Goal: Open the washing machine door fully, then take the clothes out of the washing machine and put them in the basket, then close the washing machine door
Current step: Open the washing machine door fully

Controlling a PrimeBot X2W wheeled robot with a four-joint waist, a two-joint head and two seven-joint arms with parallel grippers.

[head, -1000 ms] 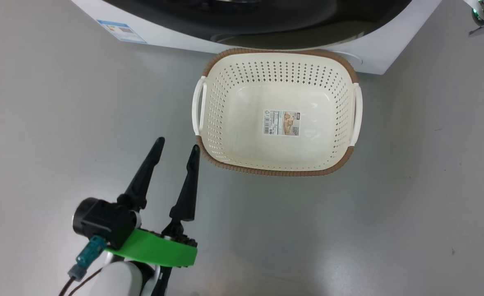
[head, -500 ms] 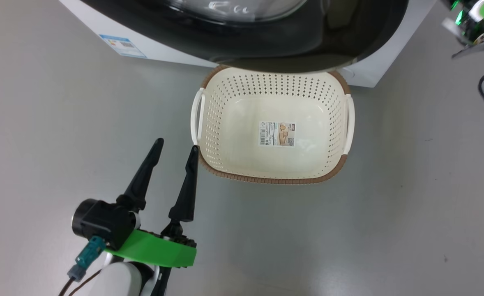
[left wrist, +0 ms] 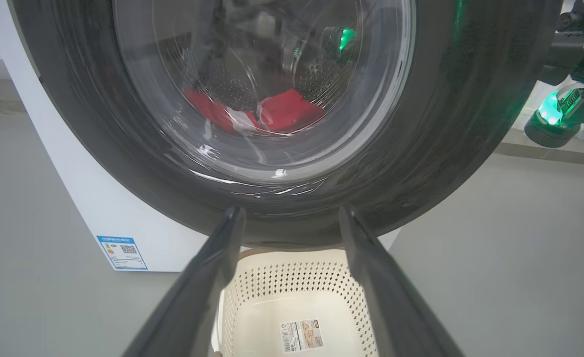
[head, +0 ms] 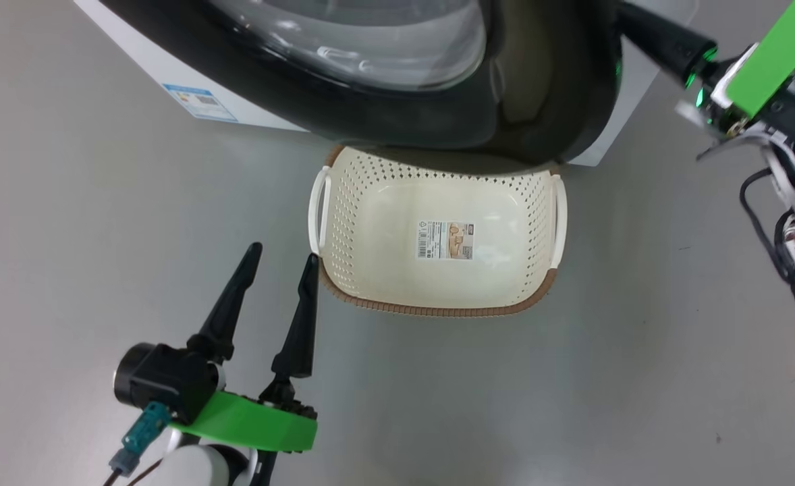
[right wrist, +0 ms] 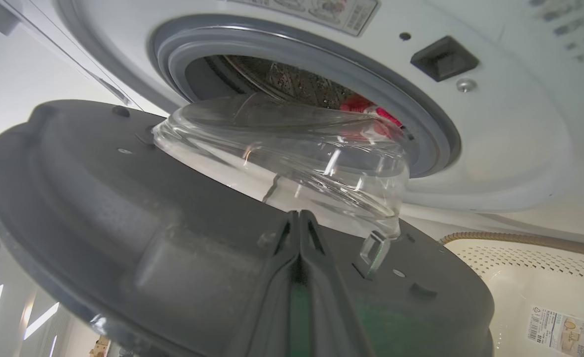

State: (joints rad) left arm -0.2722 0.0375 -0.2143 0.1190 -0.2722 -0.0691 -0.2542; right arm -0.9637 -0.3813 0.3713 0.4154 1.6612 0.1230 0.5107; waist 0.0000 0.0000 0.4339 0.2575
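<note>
Plain grey floor (head: 100, 223), bare and smooth; white washing machine (left wrist: 88, 198) stood on it.

- Door (head: 539, 88): part-way open, not fully. In the right wrist view its glass bowl (right wrist: 282, 148) was clear of the rubber ring (right wrist: 438, 131), and the dark inner face lay directly under the right gripper (right wrist: 299, 215).
- Right gripper: fingers closed together, nothing between them, lying along the door's inner face. Looked like contact; I could not be certain.
- Left gripper (head: 284, 251): fingers spread, empty, hovering well above the floor.
- Basket (head: 438, 307): empty, just ahead and to the right of the left gripper's fingertips, its far edge under the door.
- Clothes (left wrist: 287, 111): red heap low in the drum, beyond the left gripper's fingertips, seen through the glass; also beyond the right gripper, past the ring.

Handling, my judgement:
- The door is rigid and hinged, so it will only follow its arc.
- The glossy rim is likely slippery. Better to push on the inner face near the free edge than on the glass.
- The clothes are soft, light and limp. Pinch a raised fold and expect the rest to trail and drape over the ring.
- The basket looks light and could skid if bumped.
</note>
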